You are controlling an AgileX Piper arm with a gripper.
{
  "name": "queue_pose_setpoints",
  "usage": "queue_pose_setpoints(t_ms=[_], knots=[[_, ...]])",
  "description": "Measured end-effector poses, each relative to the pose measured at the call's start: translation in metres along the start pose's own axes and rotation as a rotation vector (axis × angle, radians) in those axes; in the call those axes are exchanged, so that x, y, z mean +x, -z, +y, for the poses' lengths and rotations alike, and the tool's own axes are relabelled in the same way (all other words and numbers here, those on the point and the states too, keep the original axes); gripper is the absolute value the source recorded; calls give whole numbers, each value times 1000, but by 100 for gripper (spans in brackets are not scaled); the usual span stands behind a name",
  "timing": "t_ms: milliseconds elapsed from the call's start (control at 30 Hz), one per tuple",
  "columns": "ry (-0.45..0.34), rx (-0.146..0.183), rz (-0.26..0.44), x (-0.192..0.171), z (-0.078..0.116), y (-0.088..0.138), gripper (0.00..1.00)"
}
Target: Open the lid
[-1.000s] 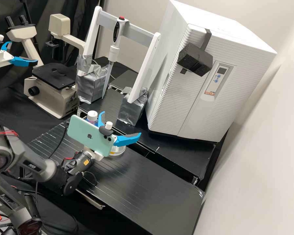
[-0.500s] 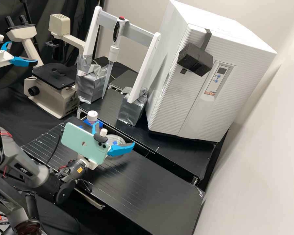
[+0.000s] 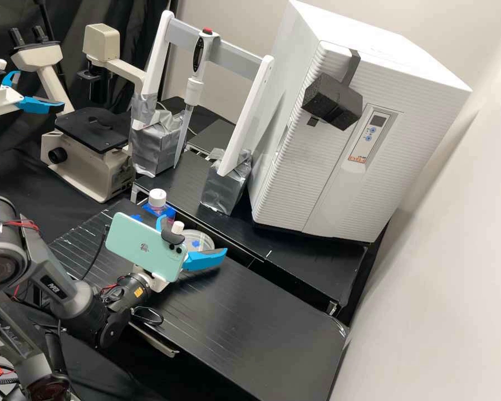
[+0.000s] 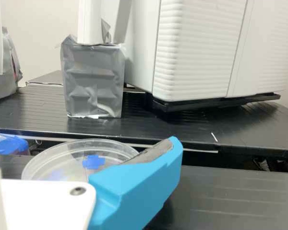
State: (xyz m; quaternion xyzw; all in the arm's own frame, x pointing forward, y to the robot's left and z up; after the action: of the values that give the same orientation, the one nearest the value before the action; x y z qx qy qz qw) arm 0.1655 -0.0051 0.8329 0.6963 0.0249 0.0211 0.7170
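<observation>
In the high view my gripper stands open on the near side of a round clear dish, its two blue fingers spread apart. The dish has a blue tape mark on its clear lid; the near finger hides its lower part. No contact between fingers and dish can be made out. In the wrist view one blue finger of my gripper crosses in front of the dish's clear lid. Whether the lid sits fully flat cannot be told.
A white-capped bottle in a blue holder stands beside the dish. Behind are a raised black shelf, taped supports of a pipette stand and a large white incubator. A microscope stands at the back left.
My gripper has come down toward the table, down-left in the high view, with little motion in the last half second. More of the dish top and bottle now shows. The fingers stay open.
</observation>
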Motion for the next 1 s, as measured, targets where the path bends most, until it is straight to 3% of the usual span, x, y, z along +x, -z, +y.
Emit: queue_pose_setpoints(t_ms=[400,433,1000], knots=[[21,-1,-20,2,-3,-5,100],[23,-3,-22,2,-3,-5,0],[14,-6,-32,-2,1,-8,0]])
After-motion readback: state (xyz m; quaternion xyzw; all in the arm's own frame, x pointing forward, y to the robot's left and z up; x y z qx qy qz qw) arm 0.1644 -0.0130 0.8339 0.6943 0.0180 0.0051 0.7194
